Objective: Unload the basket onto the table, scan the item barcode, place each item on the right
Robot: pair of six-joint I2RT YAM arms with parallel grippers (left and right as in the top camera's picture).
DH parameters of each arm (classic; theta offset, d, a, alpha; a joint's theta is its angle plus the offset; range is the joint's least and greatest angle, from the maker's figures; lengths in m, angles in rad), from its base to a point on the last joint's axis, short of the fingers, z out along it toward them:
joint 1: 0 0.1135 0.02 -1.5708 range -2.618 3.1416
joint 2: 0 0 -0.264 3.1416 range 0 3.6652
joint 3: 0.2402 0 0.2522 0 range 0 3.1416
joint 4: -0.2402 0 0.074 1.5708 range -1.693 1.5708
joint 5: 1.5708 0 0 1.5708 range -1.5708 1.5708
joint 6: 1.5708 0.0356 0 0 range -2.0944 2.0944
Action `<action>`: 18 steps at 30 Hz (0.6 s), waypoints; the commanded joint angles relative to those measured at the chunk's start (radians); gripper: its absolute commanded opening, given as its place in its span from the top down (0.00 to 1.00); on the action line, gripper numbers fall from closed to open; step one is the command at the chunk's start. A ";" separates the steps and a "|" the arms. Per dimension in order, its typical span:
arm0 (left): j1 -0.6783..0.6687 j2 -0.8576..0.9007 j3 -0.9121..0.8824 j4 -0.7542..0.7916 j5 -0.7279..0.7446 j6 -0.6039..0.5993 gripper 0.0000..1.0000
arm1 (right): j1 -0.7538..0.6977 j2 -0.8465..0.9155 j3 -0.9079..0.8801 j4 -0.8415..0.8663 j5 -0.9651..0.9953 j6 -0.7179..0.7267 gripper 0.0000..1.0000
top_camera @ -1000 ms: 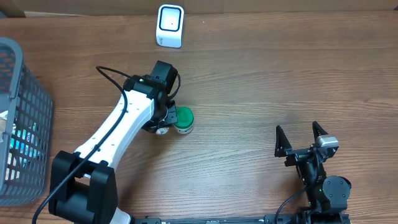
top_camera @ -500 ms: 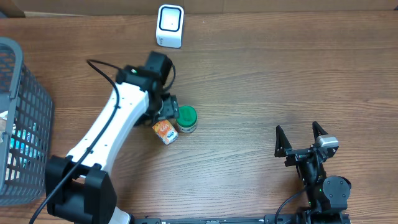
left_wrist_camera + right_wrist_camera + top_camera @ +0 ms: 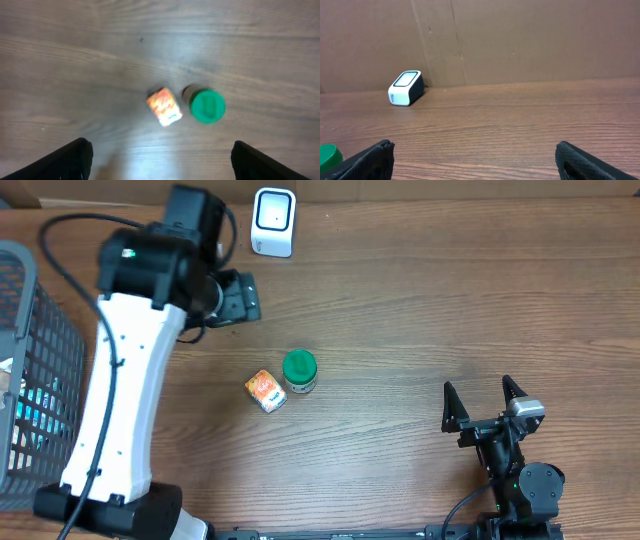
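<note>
At the far left stands a grey wire mesh basket (image 3: pixel 30 330). My left gripper (image 3: pixel 240 298) hangs with its jaws spread wide and nothing between them, near the white box-shaped barcode scanner (image 3: pixel 273 221). Nearer, the small orange cardboard carton (image 3: pixel 265 391) and the green-lidded jar (image 3: pixel 299 371) sit just beside each other on the table, neither held. I judge a pickup comes next: descend, close on one item, and turn its barcode toward the scanner. My right gripper (image 3: pixel 484 405) rests open and empty, well apart.

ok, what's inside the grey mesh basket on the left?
Through the wall of the grey mesh basket, a light blue packet and something pale show. The mesh and the picture's edge hide the rest, so no count.
</note>
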 commanded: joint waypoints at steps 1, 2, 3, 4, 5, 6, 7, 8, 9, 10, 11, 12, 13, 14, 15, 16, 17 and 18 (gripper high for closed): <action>0.058 -0.006 0.161 -0.084 0.001 0.063 0.08 | 0.005 -0.008 -0.011 0.005 0.010 0.001 0.00; 0.079 -0.006 0.194 -0.092 0.003 0.087 0.09 | 0.005 -0.008 -0.011 0.005 0.011 0.001 0.00; 0.093 -0.011 0.209 -0.092 0.010 0.109 0.09 | 0.005 -0.008 -0.011 0.005 0.011 0.001 0.00; 0.112 -0.016 0.223 -0.092 0.007 0.111 0.09 | 0.005 -0.008 -0.011 0.005 0.010 0.001 0.00; 0.133 -0.021 0.238 -0.092 0.001 0.111 0.09 | 0.005 -0.008 -0.010 0.005 0.010 0.001 0.00; 0.166 -0.025 0.258 -0.092 -0.002 0.114 0.09 | 0.005 -0.008 -0.010 0.005 0.010 0.000 0.00; 0.192 -0.025 0.268 -0.092 -0.003 0.114 0.08 | 0.005 -0.008 -0.011 0.005 0.010 0.001 0.00; 0.218 -0.025 0.275 -0.092 -0.003 0.114 0.08 | 0.005 -0.008 -0.011 0.005 0.010 0.001 0.00; 0.248 -0.025 0.277 -0.091 -0.002 0.114 0.07 | 0.005 -0.008 -0.011 0.005 0.010 0.001 0.00; 0.293 -0.025 0.277 -0.092 -0.002 0.116 0.07 | 0.005 -0.008 -0.011 0.005 0.010 0.001 0.00; 0.313 -0.025 0.277 -0.092 -0.002 0.118 0.07 | 0.005 -0.008 -0.010 0.005 0.010 0.001 0.00; 0.336 -0.025 0.277 -0.092 -0.002 0.118 0.07 | 0.005 -0.008 -0.010 0.005 0.010 0.001 0.00; 0.357 -0.025 0.277 -0.092 -0.002 0.118 0.07 | 0.005 -0.008 -0.010 0.005 0.010 0.001 0.00; 0.379 -0.025 0.277 -0.092 -0.002 0.117 0.07 | 0.005 -0.008 -0.011 0.005 0.010 0.001 0.00; 0.398 -0.025 0.277 -0.091 -0.002 0.117 0.07 | 0.005 -0.008 -0.011 0.005 0.010 0.001 0.00; 0.418 -0.025 0.277 -0.091 -0.002 0.117 0.07 | 0.005 -0.008 -0.011 0.005 0.011 0.001 0.00; 0.438 -0.025 0.277 -0.090 -0.002 0.117 0.07 | 0.005 -0.008 -0.011 0.005 0.010 0.001 0.00; 0.458 -0.025 0.277 -0.087 -0.002 0.117 0.06 | 0.005 -0.008 -0.010 0.005 0.010 0.001 0.00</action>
